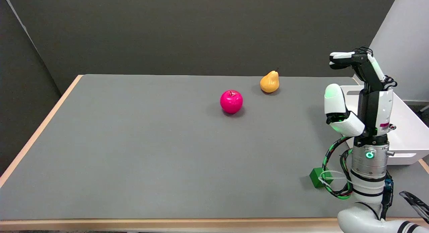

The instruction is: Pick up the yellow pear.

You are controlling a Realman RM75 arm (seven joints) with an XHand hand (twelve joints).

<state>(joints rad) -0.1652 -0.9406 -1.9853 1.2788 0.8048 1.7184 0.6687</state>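
yellow pear [269, 82] — upright on grey table [134, 142] | dark wall [201, 28] behind | right hand [355, 95] — spread, empty

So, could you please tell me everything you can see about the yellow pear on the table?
The yellow pear is orange-yellow, smooth and slightly glossy, perhaps plastic, with a broad round base, a narrower neck and a small dark stem on top. It stands roughly upright, leaning a little to the right, on the grey table near its far edge. It sits beyond and right of the pink apple, apart from it. Nothing touches it; the robot hand is well off to its right.
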